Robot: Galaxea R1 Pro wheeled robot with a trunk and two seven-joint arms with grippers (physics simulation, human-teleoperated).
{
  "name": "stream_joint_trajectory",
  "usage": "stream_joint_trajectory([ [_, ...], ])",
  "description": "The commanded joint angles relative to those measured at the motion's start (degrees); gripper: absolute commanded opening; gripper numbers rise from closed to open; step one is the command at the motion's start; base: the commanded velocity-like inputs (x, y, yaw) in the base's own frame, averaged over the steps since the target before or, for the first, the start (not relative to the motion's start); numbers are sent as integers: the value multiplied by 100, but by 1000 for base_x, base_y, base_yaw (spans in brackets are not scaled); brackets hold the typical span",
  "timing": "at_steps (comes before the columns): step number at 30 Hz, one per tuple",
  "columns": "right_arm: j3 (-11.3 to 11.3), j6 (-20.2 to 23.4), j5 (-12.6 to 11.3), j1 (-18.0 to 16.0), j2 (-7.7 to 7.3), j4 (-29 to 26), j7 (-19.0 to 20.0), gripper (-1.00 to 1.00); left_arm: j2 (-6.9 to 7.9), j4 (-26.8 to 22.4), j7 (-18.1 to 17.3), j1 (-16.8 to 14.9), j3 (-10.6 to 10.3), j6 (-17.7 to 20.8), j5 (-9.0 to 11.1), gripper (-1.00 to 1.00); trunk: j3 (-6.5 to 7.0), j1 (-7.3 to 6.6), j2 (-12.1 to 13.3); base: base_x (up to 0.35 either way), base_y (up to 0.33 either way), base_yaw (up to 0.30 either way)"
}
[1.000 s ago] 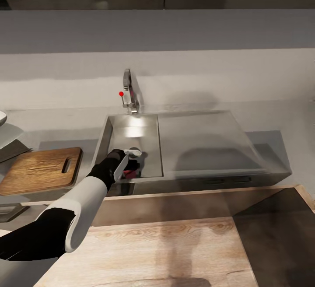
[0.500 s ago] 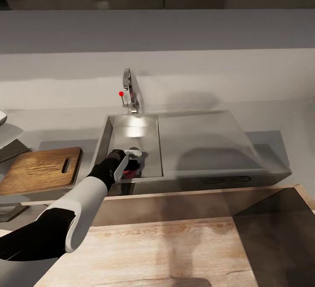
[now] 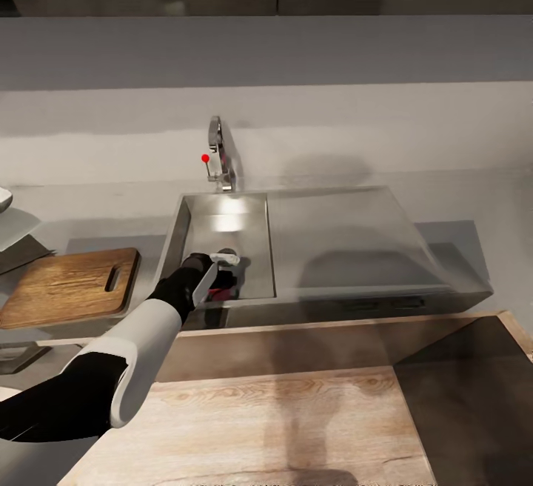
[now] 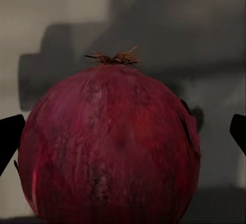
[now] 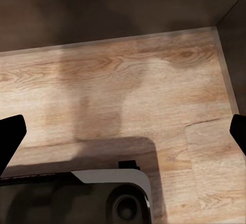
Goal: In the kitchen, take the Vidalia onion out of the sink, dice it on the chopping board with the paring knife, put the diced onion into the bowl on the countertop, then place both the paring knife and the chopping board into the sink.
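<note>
Left gripper [image 3: 222,278] sits in the sink [image 3: 222,223] at frame centre, fingers apart around the onion [image 4: 110,147]. Right gripper [image 5: 123,131] spread wide above wood. Board [image 3: 70,286] lies at left.

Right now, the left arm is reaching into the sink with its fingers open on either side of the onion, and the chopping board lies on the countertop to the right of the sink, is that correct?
Nearly: the chopping board lies on the countertop to the left of the sink, not the right, as the head view shows. The rest holds: the left gripper is in the basin, fingers open on either side of the onion.
</note>
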Motion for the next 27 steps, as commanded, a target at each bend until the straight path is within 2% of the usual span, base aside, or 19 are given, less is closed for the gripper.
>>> stream_joint_trajectory([
  [1,34,-16,-44,-1,-9,-8,-38,100,5,-6,48,-2,-37,24,60,100,-8,2,-9,-64,0,0],
  [11,34,-16,-44,-1,-9,-8,-35,100,2,-6,48,-4,-36,24,60,100,-8,2,-9,-91,0,0],
  [27,34,-8,-44,-1,-9,-8,-37,100,6,-22,48,-4,-36,24,60,100,-8,2,-9,-6,0,0],
])
